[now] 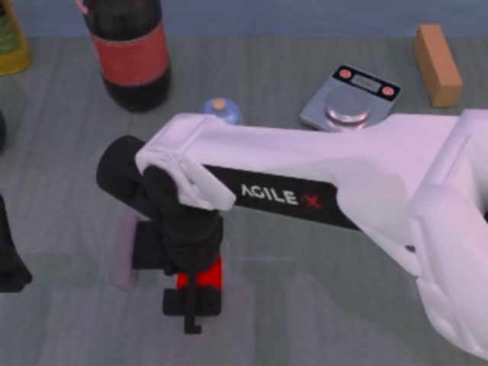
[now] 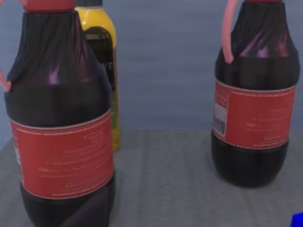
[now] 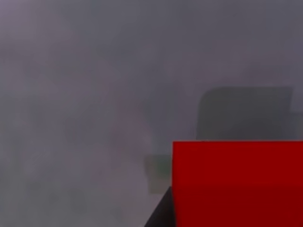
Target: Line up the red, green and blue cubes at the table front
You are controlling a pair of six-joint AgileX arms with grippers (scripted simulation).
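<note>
The red cube [image 1: 201, 274] sits between the dark fingers of my right gripper [image 1: 194, 300], left of centre near the front of the table [image 1: 320, 305]. In the right wrist view the red cube [image 3: 236, 184] fills the lower corner beside one dark finger [image 3: 161, 216], and a square shadow lies on the table beyond it. A corner of the blue cube [image 2: 298, 220] shows at the edge of the left wrist view. The green cube is hidden. My left arm [image 1: 8, 259] stays parked at the table's left edge.
A cola bottle [image 1: 130, 53] and a yellow bottle [image 1: 11, 38] stand at the back left. A small blue round object [image 1: 221, 110], a kitchen scale [image 1: 351, 95] and a tan wooden block [image 1: 437, 65] lie toward the back. My right arm's white link [image 1: 320, 183] spans the middle.
</note>
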